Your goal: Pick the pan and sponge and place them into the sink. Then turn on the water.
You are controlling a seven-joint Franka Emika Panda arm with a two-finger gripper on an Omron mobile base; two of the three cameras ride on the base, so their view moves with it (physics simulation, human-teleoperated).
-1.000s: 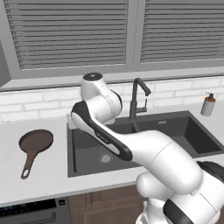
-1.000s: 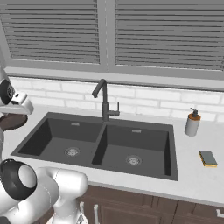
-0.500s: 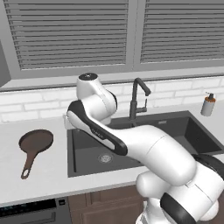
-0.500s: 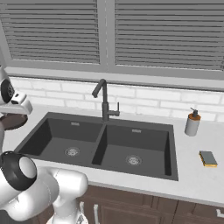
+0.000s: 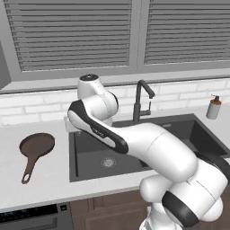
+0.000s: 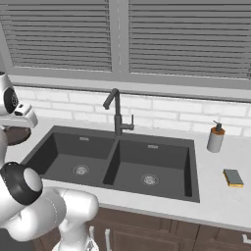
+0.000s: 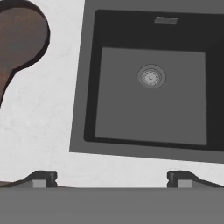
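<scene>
Brown and round, the pan (image 5: pixel 36 146) lay flat on the white desk (image 5: pixel 49 177), just to the left of the sink (image 5: pixel 90 155). Its long thin handle ran from the bowl toward the front edge of the desk, leaning a little to the left, and the small loop hole sat at the near end. In the hand view the pan (image 7: pixel 19 41) showed at the top left corner, with the handle going off the left edge.

The sink (image 6: pixel 127 164) was dark grey with two deep bowls side by side, each with a round metal drain. Its long side ran along the wall. A tall black faucet (image 6: pixel 116 113) stood behind the middle of it, with its spout pointing left and down over the left bowl.

The yellow sponge (image 6: pixel 233 177) with its dark top lay on the desk well to the right of the sink, its long side pointing from the wall toward the front. A soap bottle (image 6: pixel 215 137) stood behind it near the wall.

The gripper (image 7: pixel 111 178) hung over the desk near the left bowl's front edge, its two fingers spread wide apart and holding nothing.

I could read no words or labels on anything.
</scene>
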